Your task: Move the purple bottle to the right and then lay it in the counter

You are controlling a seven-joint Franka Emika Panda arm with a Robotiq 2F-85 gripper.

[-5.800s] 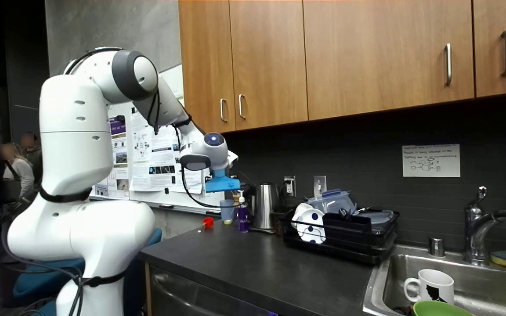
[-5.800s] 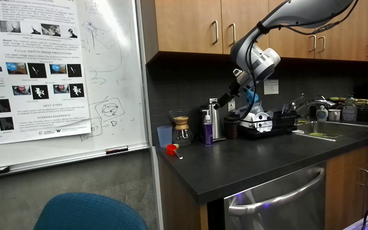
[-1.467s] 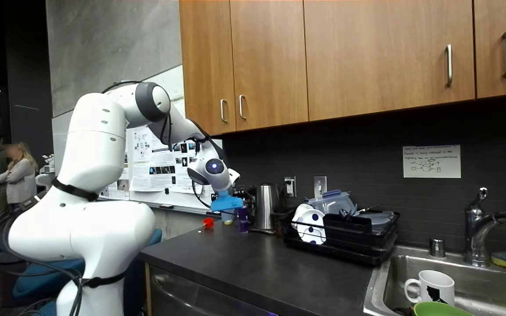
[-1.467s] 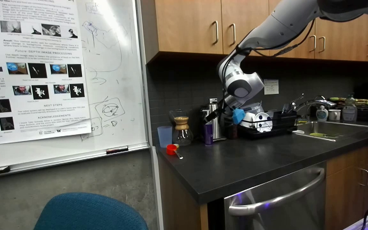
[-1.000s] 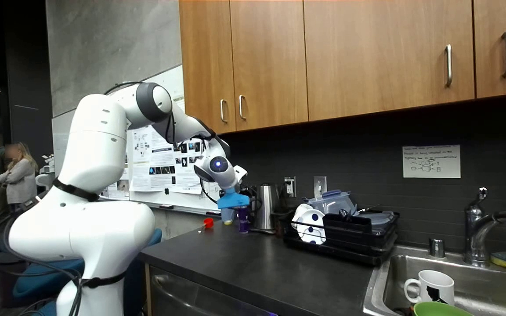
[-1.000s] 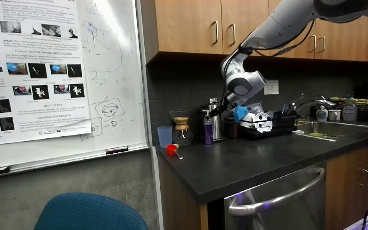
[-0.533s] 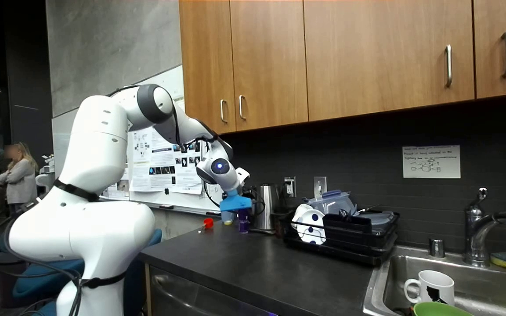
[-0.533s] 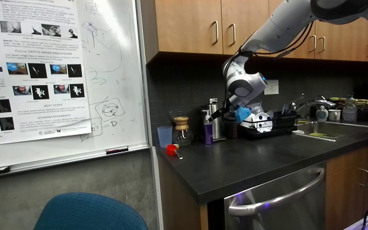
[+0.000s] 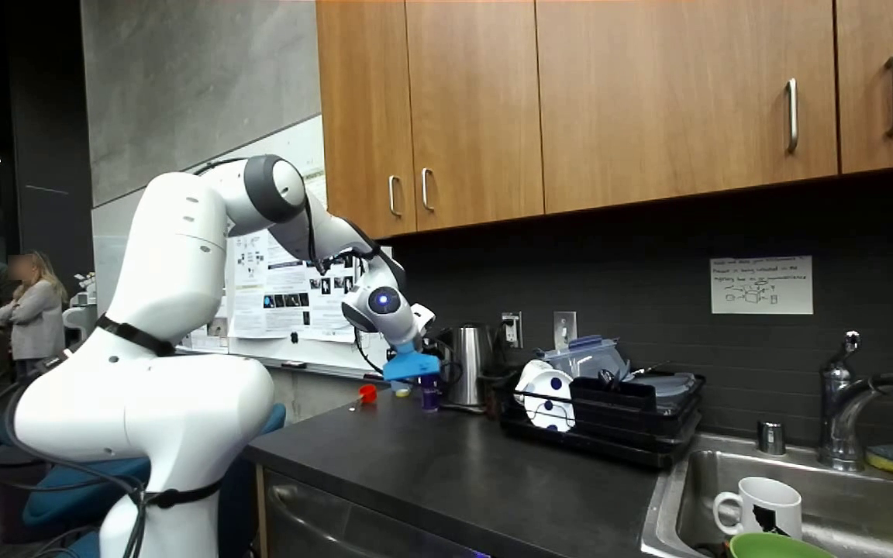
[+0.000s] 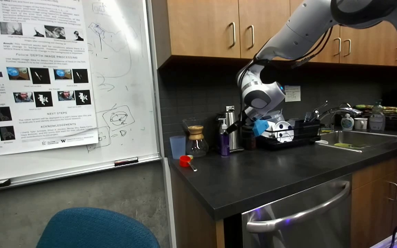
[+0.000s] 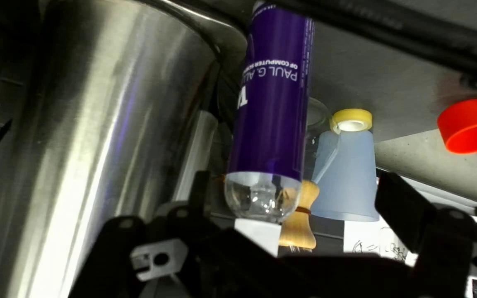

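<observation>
The purple bottle (image 11: 271, 95), white-lettered with a clear shoulder, stands upright on the dark tabletop (image 10: 271, 168) near a steel canister (image 11: 97, 136); the tool (image 11: 294, 186), spread wide, grips nothing. Wooden cabinets (image 9: 474, 108) hang above.

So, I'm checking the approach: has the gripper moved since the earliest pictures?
Yes: in an exterior view, the gripper has moved down and slightly image-left relative to the steel canister.

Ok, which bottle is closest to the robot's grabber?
The purple bottle, standing upright beside the steel canister. In an exterior view the gripper is right up by it, while the white bottle and the clear bottle are farther off by the sink.
</observation>
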